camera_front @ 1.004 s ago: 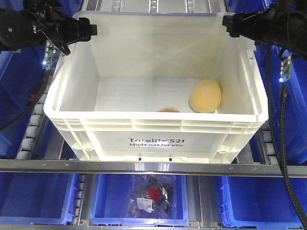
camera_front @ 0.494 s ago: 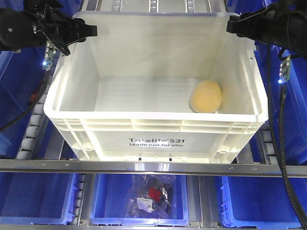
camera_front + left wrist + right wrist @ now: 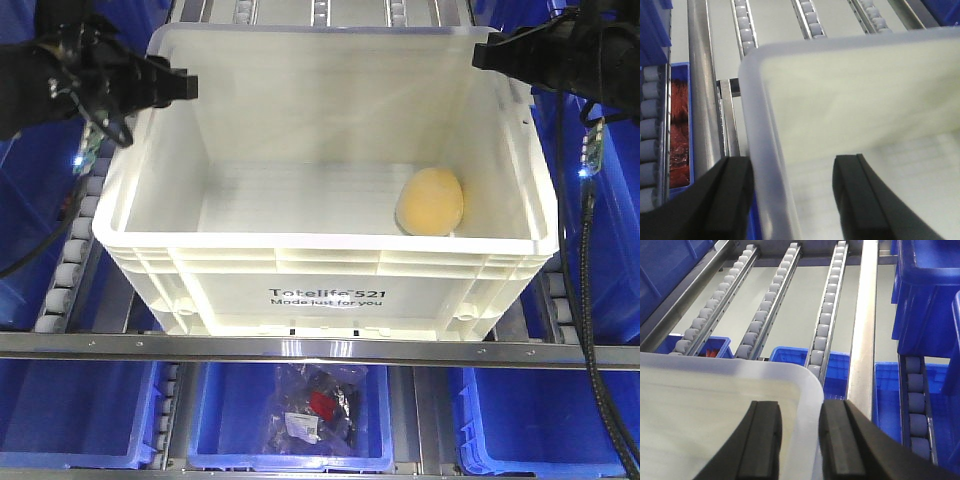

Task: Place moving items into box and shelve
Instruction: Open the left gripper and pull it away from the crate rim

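The pale yellow-orange lump (image 3: 429, 201) lies on the floor of the white Totelife crate (image 3: 327, 268), toward 3 o'clock of the floor, close to the right wall. The pinkish-brown lump cannot be seen; the near wall hides the front strip of the floor. The crate sits on the roller rails (image 3: 827, 315) of a metal rack, with blue bins (image 3: 288, 420) on the level below, one holding a bag of small parts (image 3: 312, 408).

The left gripper (image 3: 790, 197) straddles the crate's rim at its 10 o'clock corner, one finger outside and one inside, spread wide with a clear gap to the inner finger. The right gripper (image 3: 799, 437) straddles the 2 o'clock corner, its fingers pressed close on either side of the rim.
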Tool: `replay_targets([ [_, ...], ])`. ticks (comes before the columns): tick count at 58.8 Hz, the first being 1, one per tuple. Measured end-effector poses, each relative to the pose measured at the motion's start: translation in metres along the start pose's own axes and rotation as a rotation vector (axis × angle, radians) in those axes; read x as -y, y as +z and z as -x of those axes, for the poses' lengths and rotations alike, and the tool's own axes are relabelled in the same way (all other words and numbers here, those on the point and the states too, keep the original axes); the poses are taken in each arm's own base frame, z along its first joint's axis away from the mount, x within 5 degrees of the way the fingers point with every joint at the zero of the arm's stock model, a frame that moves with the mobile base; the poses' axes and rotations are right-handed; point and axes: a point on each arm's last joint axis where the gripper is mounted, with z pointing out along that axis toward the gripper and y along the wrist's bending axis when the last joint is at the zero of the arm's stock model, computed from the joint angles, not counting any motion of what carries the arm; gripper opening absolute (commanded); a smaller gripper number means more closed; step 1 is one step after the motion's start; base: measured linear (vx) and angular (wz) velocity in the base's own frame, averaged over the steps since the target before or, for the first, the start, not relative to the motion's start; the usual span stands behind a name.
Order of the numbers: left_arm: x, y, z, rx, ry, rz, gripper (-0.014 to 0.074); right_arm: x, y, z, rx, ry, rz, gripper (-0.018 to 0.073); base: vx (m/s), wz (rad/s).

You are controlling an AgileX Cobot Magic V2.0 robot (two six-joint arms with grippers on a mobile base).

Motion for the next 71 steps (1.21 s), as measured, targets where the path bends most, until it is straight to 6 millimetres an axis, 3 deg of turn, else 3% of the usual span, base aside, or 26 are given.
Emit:
replay_targets([
  [11, -0.001, -0.059, -0.02, 0.129, 0.008, -0.011, 0.0459, 0.0, 0.0, 0.0, 0.0, 0.0, 0.0, 0.0228, 0.0, 0.0],
  [19, -0.004, -0.109, -0.048, 0.212, 0.008, -0.018, 0.0459, 0.0, 0.0, 0.0, 0.0, 0.0, 0.0, 0.0229, 0.0, 0.0],
  [29, -0.01, -0.171, -0.097, 0.335, 0.005, -0.036, 0.0459, 0.0, 0.0, 0.0, 0.0, 0.0, 0.0, 0.0229, 0.0, 0.0],
  [36, -0.016, -0.201, -0.141, 0.433, -0.014, -0.054, 0.0459, 0.0, 0.0, 0.0, 0.0, 0.0, 0.0, 0.0229, 0.0, 0.0],
  [43, -0.022, -0.209, -0.188, 0.492, -0.026, -0.067, 0.0435, 0.0, 0.0, 0.0, 0.0, 0.0, 0.0, 0.0229, 0.0, 0.0],
  [51, -0.03, -0.201, -0.23, 0.524, -0.024, -0.037, 0.0349, 0.0, 0.0, 0.0, 0.0, 0.0, -0.001, 0.0229, 0.0, 0.0],
  [71, -0.043, -0.198, -0.236, 0.548, -0.011, 0.174, 0.002, 0.0, 0.0, 0.0, 0.001, 0.0, -0.001, 0.0229, 0.0, 0.0],
])
